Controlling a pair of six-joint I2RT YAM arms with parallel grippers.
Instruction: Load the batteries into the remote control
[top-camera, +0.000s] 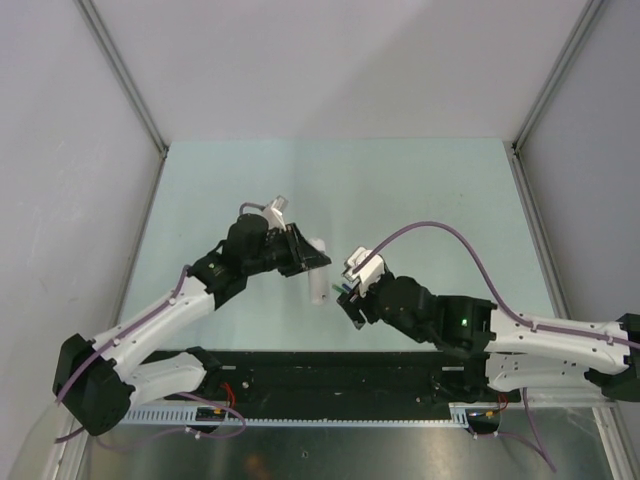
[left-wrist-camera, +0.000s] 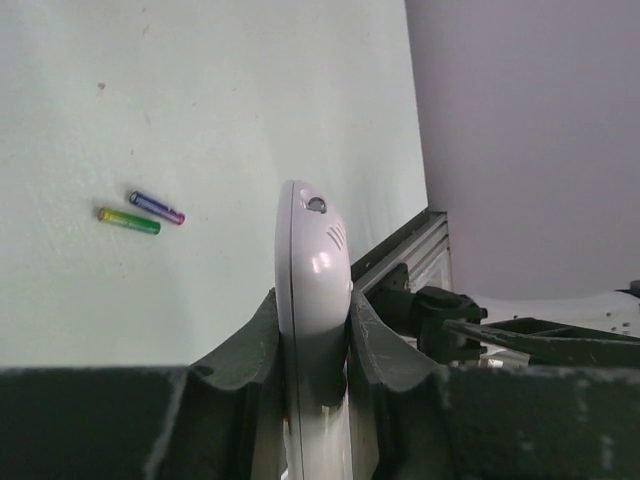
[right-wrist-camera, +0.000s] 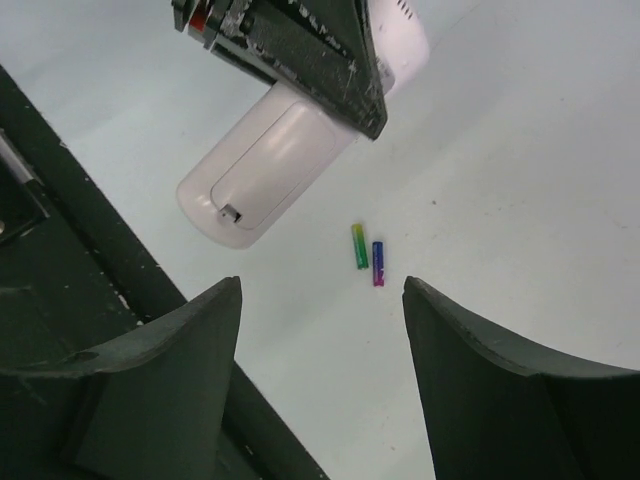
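My left gripper (top-camera: 305, 255) is shut on the white remote control (top-camera: 318, 272) and holds it off the table. In the left wrist view the remote control (left-wrist-camera: 313, 255) stands edge-on between the jaws of the left gripper (left-wrist-camera: 313, 300). From the right wrist its back (right-wrist-camera: 265, 170) shows, with the compartment cover in place. The batteries lie side by side on the table, the green one (right-wrist-camera: 359, 246) next to the purple one (right-wrist-camera: 378, 263); they also show as green (left-wrist-camera: 128, 220) and purple (left-wrist-camera: 156, 207). My right gripper (right-wrist-camera: 322, 285) hangs open above them, holding nothing, close to the remote (top-camera: 345, 295).
A black base rail (top-camera: 330, 375) runs along the table's near edge, nearer than the right gripper (right-wrist-camera: 90, 230). Grey walls and aluminium posts (top-camera: 125, 75) close the table in at the left, right and back.
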